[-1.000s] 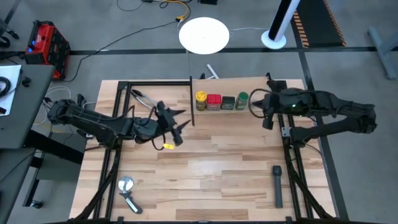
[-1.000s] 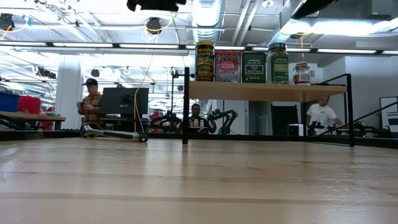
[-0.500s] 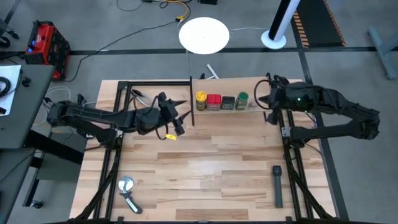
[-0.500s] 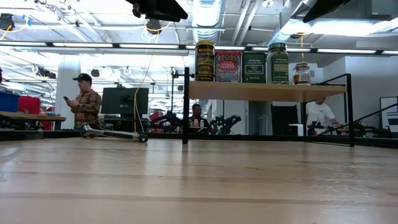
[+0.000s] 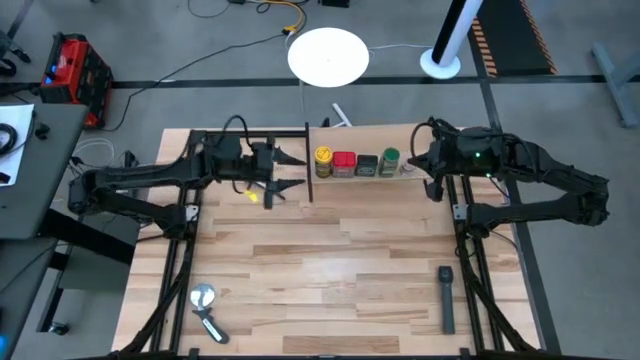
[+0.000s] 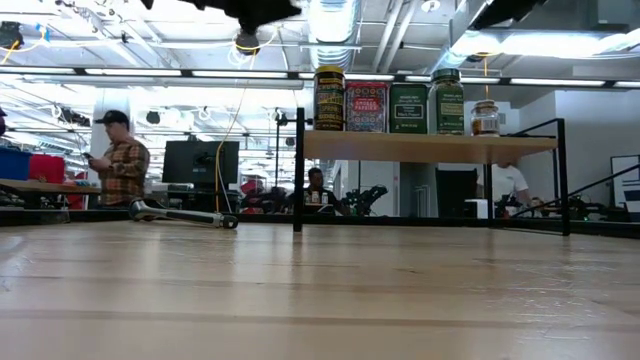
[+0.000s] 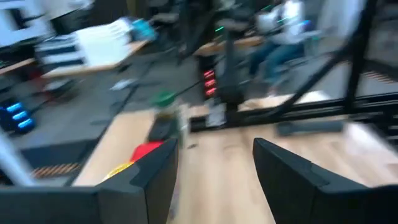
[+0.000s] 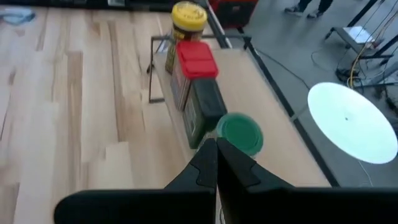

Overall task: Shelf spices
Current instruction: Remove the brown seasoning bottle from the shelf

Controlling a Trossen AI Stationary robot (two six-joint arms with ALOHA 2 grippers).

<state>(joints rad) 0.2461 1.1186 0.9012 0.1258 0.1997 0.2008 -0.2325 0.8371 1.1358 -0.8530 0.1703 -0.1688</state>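
Looking done to you? All five spices (image 6: 404, 102) sit lined up on the shelf (image 6: 428, 146); right pincer (image 8: 216, 167) pinched empty beside them, left pincer (image 7: 214, 180) wide, holding nothing.

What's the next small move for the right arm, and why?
Probably pull the right gripper straight back from the shelf. All five spices stand in a row on it: yellow jar, red tin, dark tin, green jar, small jar. Its jaws are shut near the green jar, and the left gripper is open and empty.
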